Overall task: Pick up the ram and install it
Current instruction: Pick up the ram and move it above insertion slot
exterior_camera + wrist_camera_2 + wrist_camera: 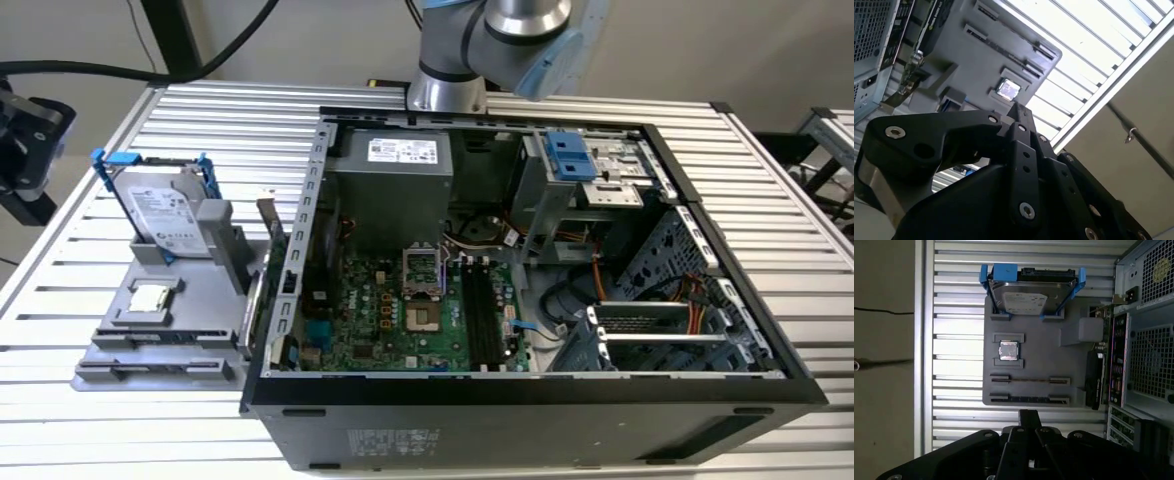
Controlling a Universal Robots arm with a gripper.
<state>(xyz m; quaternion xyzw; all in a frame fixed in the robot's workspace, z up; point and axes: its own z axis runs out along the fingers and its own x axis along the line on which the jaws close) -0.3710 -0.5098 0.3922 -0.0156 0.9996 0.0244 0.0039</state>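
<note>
In the exterior view, the computer case [534,392] lies open on the slatted worktop [200,110]. Its motherboard [387,310] faces up, so the black memory slots [487,310] can be reached from above. The arm [514,35] rises at the upper middle. On the exterior view's left sits a grey holder [200,345] that keeps each part apart and steady: a hard drive [167,215] is propped upright, with a small chip [150,297] lying flat in front of it. I can't pick out the ram from here.

In the first wrist view, the pincer [1028,415] hangs over the worktop just short of the holder [1049,355], pointing towards it. Its tips look pressed together with nothing between them. The ram [1029,380] seems to be the thin strip standing on edge between two end blocks, which leaves its long sides free to grip. It lies between the chip [1008,350] and the pincer.

In the second wrist view, the pincer [1018,111] comes to one narrow tip near the chip [1008,89], apart from the holder [954,55].
</note>
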